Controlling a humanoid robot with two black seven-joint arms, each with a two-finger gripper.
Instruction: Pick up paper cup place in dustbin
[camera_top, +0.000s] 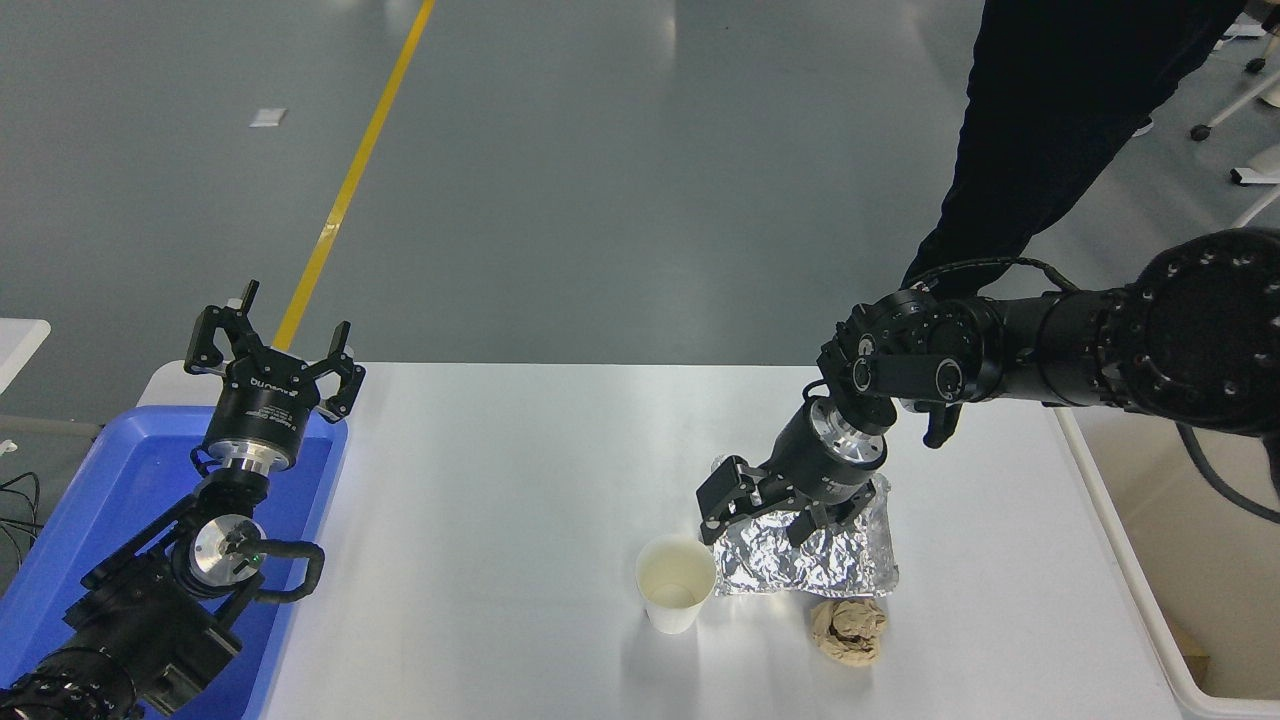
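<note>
A small white paper cup (676, 592) with a cream inside stands upright on the white table (480, 500), near the front middle. My right gripper (757, 520) is open and empty, pointing down over the left part of a crumpled foil sheet (830, 560), just up and right of the cup and apart from it. The cream dustbin (1180, 560) stands off the table's right end, partly hidden by my right arm. My left gripper (272, 350) is open and parked at the lower left.
A crumpled brown paper ball (848, 630) lies in front of the foil, right of the cup. A blue bin (90, 510) stands at the table's left end under my left arm. A person in dark clothes (1050, 130) stands beyond the far right corner.
</note>
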